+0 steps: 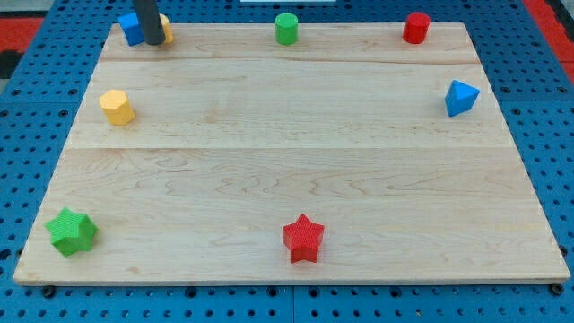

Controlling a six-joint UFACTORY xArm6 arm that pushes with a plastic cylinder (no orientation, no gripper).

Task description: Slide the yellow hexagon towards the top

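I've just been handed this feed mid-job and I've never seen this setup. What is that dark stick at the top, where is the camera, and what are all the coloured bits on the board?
There is one camera view, looking down at a slant on a wooden board; where the camera is mounted is not on record. The dark stick is the arm's rod. It has no gripper and holds nothing; it only pushes blocks. My tip sits at the view's top left, beside a blue block, with a small yellow block partly hidden behind the rod.

The yellow hexagon, the one to slide towards the top, lies below my tip near the left edge, apart from it. Elsewhere: a green cylinder at top centre, a red cylinder at top right, a blue triangular block on the right, a green star at bottom left, a red star at bottom centre.
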